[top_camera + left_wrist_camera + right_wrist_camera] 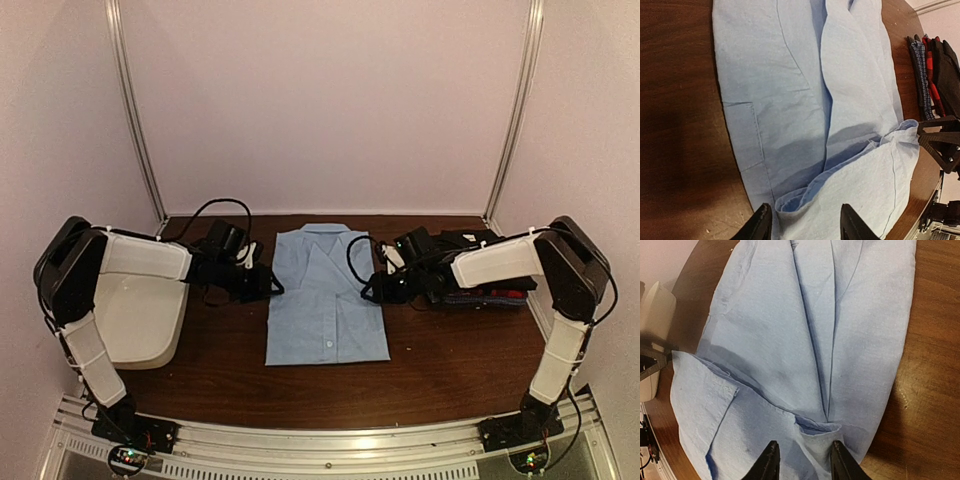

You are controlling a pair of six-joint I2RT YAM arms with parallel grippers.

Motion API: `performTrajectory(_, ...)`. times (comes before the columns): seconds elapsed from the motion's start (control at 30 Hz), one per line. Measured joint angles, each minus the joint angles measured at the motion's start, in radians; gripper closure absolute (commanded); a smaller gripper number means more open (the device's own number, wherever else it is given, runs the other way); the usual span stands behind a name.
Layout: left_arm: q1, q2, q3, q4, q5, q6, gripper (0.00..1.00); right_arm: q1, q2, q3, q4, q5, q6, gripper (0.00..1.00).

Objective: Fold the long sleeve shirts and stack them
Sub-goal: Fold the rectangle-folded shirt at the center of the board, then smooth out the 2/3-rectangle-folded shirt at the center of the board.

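Observation:
The light blue collared shirt (325, 295) lies folded flat in the middle of the table, collar toward the back wall. My left gripper (262, 280) is at its left edge, about halfway down. In the left wrist view its jaws (807, 225) stand open, with a fold of the shirt between them. My right gripper (378, 285) is at the shirt's right edge. In the right wrist view its jaws (804, 465) stand open astride a small cloth fold. The stack of folded black, red and blue check shirts (485, 280) lies at the right, partly hidden by my right arm, and shows in the left wrist view (932, 70).
A white plastic tub (140, 310) stands at the left under my left arm, and its edge shows in the right wrist view (655, 310). Walls enclose the dark wooden table (450, 370) on three sides. A metal rail (320, 445) runs along the near edge.

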Motion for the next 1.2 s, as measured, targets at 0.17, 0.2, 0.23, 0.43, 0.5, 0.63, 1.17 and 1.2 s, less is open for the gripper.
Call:
performTrajectory(0.17,0.000,0.051,0.037,-0.005,0.012,0.009,0.64,0.000,0.007,0.021,0.000,0.000,-0.014,0.84)
performTrajectory(0.2,0.000,0.058,0.043,-0.006,0.015,0.011,0.66,0.000,0.008,0.022,-0.001,0.001,-0.016,0.87)
performTrajectory(0.23,0.000,0.062,0.047,-0.006,0.017,0.011,0.69,0.000,0.010,0.024,-0.004,0.001,-0.019,0.90)
performTrajectory(0.43,0.000,0.073,0.062,-0.009,0.027,0.019,0.90,0.000,0.013,0.037,-0.024,0.005,-0.035,1.00)
performTrajectory(0.5,0.000,0.073,0.062,-0.011,0.029,0.021,0.96,0.000,0.013,0.043,-0.035,0.013,-0.035,1.00)
performTrajectory(0.63,0.000,0.073,0.063,-0.012,0.036,0.029,1.00,0.000,0.007,0.048,-0.050,0.040,-0.037,1.00)
performTrajectory(1.17,0.000,0.031,0.063,-0.015,0.028,0.042,1.00,-0.003,-0.071,0.047,-0.051,0.114,-0.036,1.00)
performTrajectory(1.2,0.000,0.031,0.062,-0.016,0.024,0.043,1.00,-0.004,-0.070,0.047,-0.051,0.117,-0.036,1.00)
